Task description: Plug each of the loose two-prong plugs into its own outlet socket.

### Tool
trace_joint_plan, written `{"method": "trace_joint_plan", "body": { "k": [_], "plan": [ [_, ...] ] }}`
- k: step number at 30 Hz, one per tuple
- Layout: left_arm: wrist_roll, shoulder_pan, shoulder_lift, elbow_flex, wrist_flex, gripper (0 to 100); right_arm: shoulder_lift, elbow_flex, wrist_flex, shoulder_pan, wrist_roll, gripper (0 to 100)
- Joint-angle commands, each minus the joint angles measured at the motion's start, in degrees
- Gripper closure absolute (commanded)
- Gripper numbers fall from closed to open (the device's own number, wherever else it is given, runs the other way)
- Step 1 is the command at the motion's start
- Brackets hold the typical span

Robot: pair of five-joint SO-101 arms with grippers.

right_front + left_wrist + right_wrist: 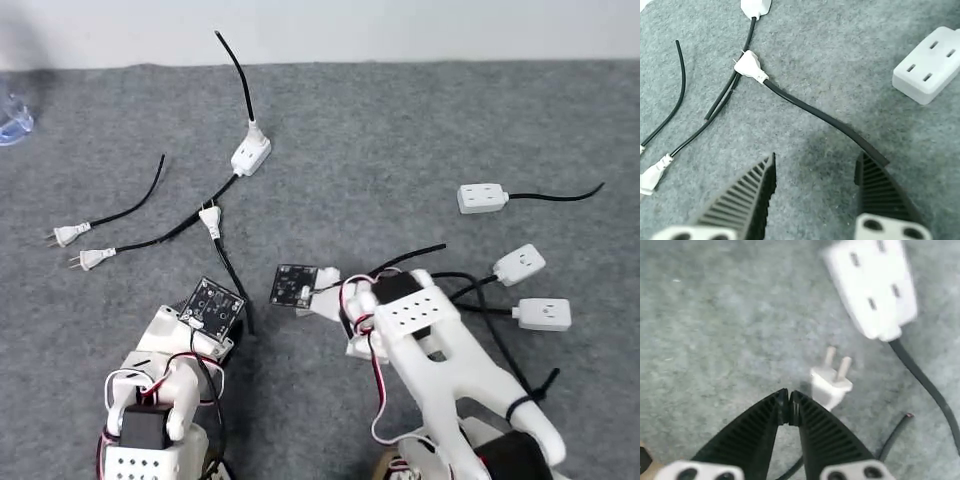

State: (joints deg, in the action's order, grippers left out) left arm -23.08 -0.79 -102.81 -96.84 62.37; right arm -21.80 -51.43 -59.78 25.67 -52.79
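Plug [830,384] loose on counter [400,120], just beside right claw [789,401] tips, not gripped.
Right claw is closed, tips together, nothing between them. The plug's prongs point toward an outlet [872,285] close by, not touching it. Left claw [816,160] is part open, low over the counter. A second plug [751,67] lies ahead of it, well clear, and its black cord [820,116] runs back to end right by one finger [875,185]. High view: two spare plugs [65,236] [88,260] lie loose at far left. Three right outlets [480,197] [520,263] [543,313] are unplugged. The rear outlet [250,155] has a corded plug [252,128] against its far end.
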Motion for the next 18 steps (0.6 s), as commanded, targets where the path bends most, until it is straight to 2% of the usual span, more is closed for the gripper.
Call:
{"method": "trace_joint_plan", "body": {
  "k": [1,10,14,18],
  "plan": [
    [0.4,0.3,-0.5,0.4,-1.0,76,-1.3,1.5,1.3,-2.5,-1.7,99.0],
    [0.4,0.3,-0.4,0.3,-0.9,76,-0.1,1.7,5.5,-4.1,-1.5,99.0],
    [0.4,0.3,-0.4,0.3,-0.4,76,6.7,2.2,10.1,-4.1,-1.5,99.0],
    [0.4,0.3,-0.4,0.3,-0.4,76,15.8,6.4,10.2,-4.1,-1.5,99.0]
  ]
}}
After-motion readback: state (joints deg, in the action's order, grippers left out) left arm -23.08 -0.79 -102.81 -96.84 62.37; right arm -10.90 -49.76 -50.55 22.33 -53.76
